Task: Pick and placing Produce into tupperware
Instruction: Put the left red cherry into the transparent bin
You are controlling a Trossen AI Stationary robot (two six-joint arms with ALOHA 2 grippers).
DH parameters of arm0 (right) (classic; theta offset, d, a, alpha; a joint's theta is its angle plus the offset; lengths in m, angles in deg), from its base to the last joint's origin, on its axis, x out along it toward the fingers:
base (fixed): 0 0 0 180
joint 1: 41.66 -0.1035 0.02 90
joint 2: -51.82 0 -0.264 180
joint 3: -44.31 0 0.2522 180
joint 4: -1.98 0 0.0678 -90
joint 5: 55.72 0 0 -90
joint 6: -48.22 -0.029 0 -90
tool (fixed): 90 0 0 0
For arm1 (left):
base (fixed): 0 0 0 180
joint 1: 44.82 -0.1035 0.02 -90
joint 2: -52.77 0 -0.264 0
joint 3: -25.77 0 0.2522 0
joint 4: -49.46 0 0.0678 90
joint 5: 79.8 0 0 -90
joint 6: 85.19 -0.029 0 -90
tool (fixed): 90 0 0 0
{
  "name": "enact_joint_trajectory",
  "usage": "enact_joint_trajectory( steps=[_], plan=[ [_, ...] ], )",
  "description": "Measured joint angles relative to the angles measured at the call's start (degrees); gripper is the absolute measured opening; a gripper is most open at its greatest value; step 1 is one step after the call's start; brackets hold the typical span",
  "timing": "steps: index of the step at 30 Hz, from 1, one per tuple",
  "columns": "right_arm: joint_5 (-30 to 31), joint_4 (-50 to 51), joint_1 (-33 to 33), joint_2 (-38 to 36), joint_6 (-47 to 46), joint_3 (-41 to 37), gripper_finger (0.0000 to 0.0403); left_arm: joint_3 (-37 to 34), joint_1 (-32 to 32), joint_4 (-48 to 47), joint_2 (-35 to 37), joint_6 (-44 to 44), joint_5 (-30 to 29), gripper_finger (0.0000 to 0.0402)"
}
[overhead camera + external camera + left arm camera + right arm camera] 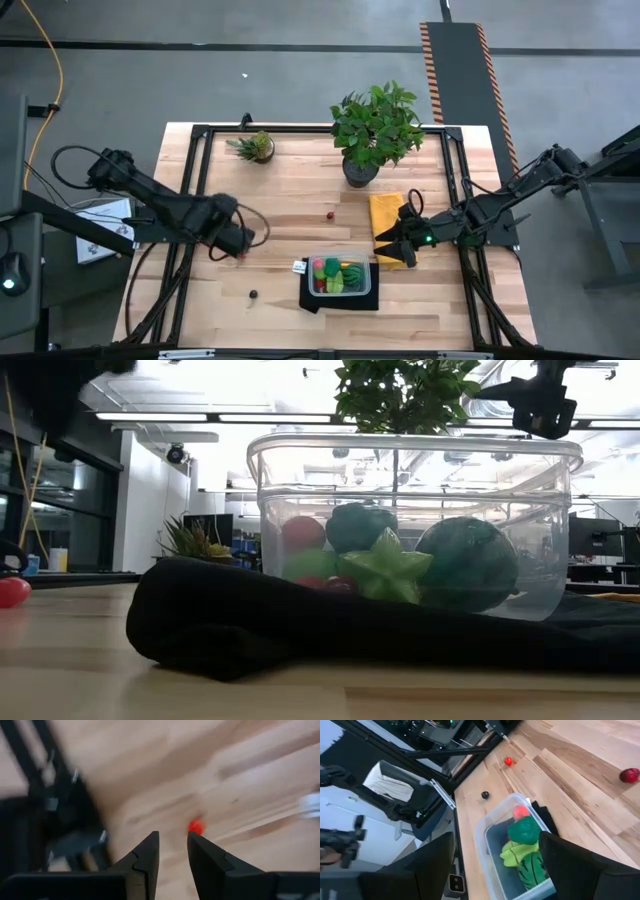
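The left tool (240, 250) is hovering at the frame's lower left over the tabletop (290, 210), its fingers narrowly parted and gripping nothing; a small red berry (196, 826) is lying just beyond the tips. The right tool (392, 250) is waiting wide open and empty over the yellow cloth (384, 212). The tupperware (338, 276), at lower centre, is holding several produce pieces (334, 277).

Two dark jointed arms, black cables; right claw (404, 252) perhaps green-lit.

table (290, 215): pale wood, matt | tupperware (415, 520): clear glossy plastic | mat (250, 625): seemingly cloth
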Motion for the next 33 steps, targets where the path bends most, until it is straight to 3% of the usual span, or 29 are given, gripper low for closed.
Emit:
enact_joint_trajectory(
  steps=[5, 10, 15, 21, 27, 33],
  plan=[
    [0.0, 0.0, 1.2, 0.0, 0.0, 0.0, 0.0282, -8.4, 2.2, 4.0, 0.1, 6.6, 9.4, 0.0090],
    [0.0, 0.0, 3.0, 0.0, 0.0, 0.0, 0.0282, -14.9, 3.5, 17.0, -0.1, 8.4, 12.6, 0.0090],
    [-2.1, -0.3, 5.6, 0.0, 0.5, 0.0, 0.0282, -19.1, 3.4, 28.5, -0.4, 10.6, 12.7, 0.0090],
    [-7.2, -0.3, 9.2, 0.0, 3.6, 0.0, 0.0282, -21.0, 3.5, 29.8, -0.5, 19.0, 10.9, 0.0090],
    [-16.1, -0.3, 13.8, 0.0, 7.6, 0.0, 0.0282, -22.0, 3.5, 32.0, -0.5, 23.5, 9.2, 0.0094],
    [-26.6, 0.1, 18.3, 0.0, 10.5, 0.0, 0.0282, -22.0, 3.4, 32.8, -0.9, 25.0, 6.3, 0.0142]
  ],
)
